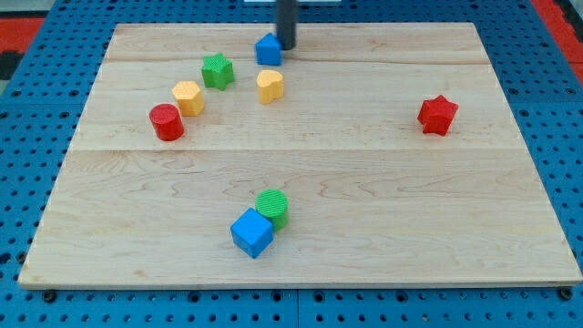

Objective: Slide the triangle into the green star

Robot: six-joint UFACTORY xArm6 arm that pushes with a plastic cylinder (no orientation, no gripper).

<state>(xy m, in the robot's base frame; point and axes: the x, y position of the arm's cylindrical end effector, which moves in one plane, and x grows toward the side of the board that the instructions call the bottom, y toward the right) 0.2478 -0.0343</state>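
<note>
A blue triangle block [268,50] sits near the view's top on the wooden board [383,182]. My tip [286,47] is at the triangle's right side, touching or nearly touching it. The green star [217,70] lies a short way to the lower left of the triangle, apart from it.
A yellow heart-like block [270,86] lies below the triangle. A yellow hexagon [188,97] and a red cylinder [167,122] trail left of the star. A red star [437,115] is at the right. A green cylinder [272,208] touches a blue cube [251,232] near the bottom.
</note>
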